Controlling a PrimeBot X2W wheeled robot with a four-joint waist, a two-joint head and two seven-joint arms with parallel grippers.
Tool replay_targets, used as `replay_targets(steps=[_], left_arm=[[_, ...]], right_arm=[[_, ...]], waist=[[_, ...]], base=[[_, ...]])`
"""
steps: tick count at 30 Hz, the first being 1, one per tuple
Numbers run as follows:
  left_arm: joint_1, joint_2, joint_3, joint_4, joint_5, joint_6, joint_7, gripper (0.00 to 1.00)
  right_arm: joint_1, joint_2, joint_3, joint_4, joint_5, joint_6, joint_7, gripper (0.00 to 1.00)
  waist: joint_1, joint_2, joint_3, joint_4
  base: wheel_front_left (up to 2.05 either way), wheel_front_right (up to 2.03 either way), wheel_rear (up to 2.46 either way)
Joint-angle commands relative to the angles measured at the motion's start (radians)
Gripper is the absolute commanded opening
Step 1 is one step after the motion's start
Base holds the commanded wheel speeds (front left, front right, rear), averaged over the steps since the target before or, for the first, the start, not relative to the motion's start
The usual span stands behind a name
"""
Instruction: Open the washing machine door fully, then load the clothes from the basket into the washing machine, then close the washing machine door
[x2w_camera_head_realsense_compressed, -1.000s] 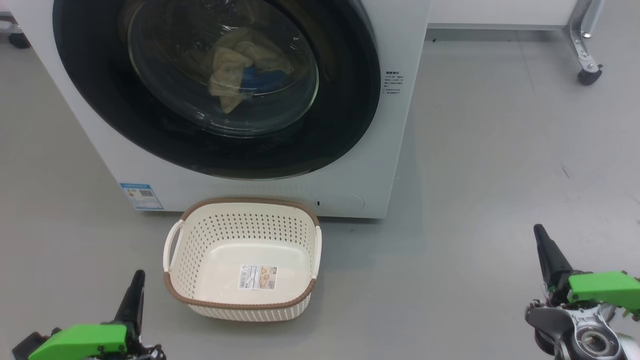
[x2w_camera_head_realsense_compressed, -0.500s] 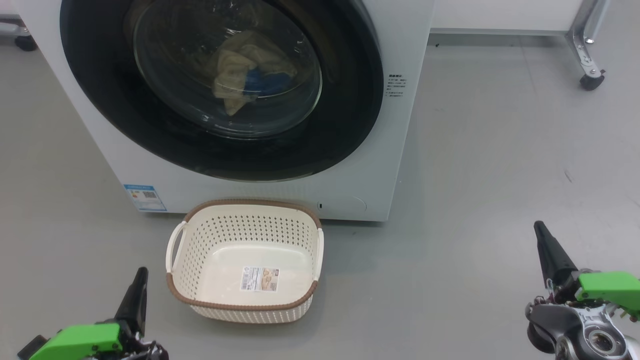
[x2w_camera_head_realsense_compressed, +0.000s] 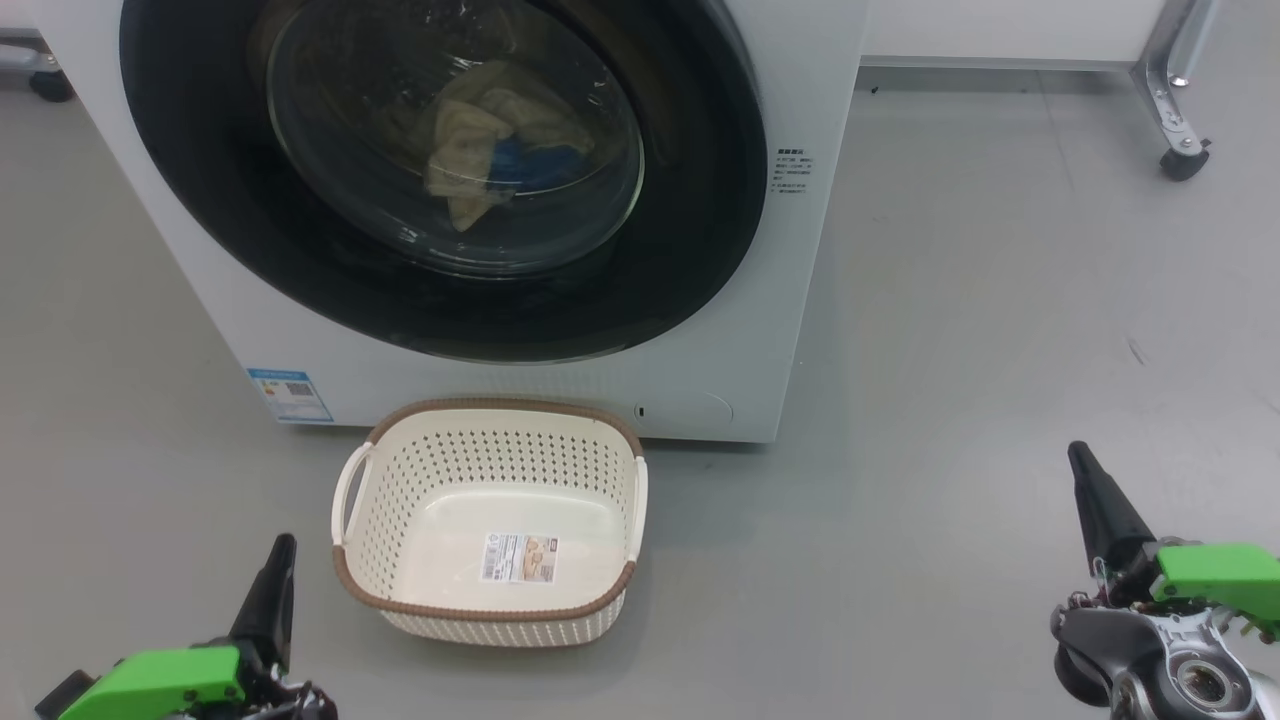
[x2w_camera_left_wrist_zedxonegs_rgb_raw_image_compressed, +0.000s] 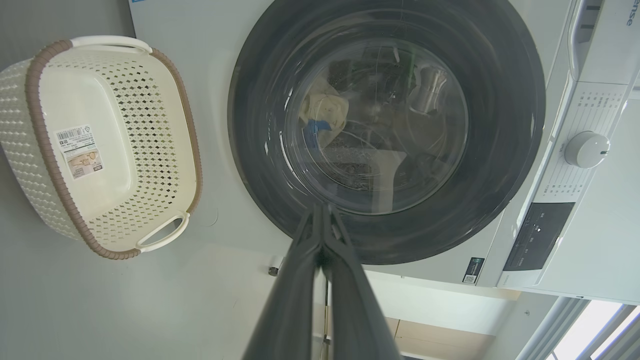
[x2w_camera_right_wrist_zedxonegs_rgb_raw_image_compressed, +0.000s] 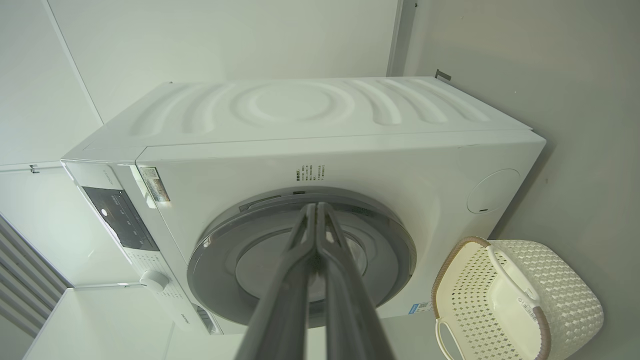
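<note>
With the glossy black-rimmed round door (x2w_camera_head_realsense_compressed: 690, 250) closed on the big white front-loading washing machine (x2w_camera_head_realsense_compressed: 800, 300), pale yellow clothes (x2w_camera_head_realsense_compressed: 470, 150) behind its glass and the cream perforated plastic basket (x2w_camera_head_realsense_compressed: 500, 405) empty on the grey floor (x2w_camera_head_realsense_compressed: 950, 300) against the machine's front, the left gripper (x2w_camera_head_realsense_compressed: 281, 548) and right gripper (x2w_camera_head_realsense_compressed: 1080, 462), both pinched together on nothing, look finished, with no further move needed.

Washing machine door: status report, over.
Left gripper and right gripper: jaws shut, empty. Door shut, clothes behind its glass. Basket empty, on floor before the washing machine.
</note>
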Motion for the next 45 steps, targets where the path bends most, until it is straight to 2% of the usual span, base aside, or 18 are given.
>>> replay_targets(steps=[1,45], left_arm=[[-0.042,0.008,0.036,-0.037,-0.005,-0.001,0.006,0.0],[-0.042,0.008,0.036,-0.037,-0.005,-0.001,0.006,0.0]], right_arm=[[-0.033,-0.016,0.015,-0.039,0.008,-0.003,0.006,0.0],[-0.033,-0.016,0.015,-0.039,0.008,-0.003,0.006,0.0]], waist=[[0.0,0.0,0.0,0.0],[0.0,0.0,0.0,0.0]], base=[[0.0,0.0,0.0],[0.0,0.0,0.0]])
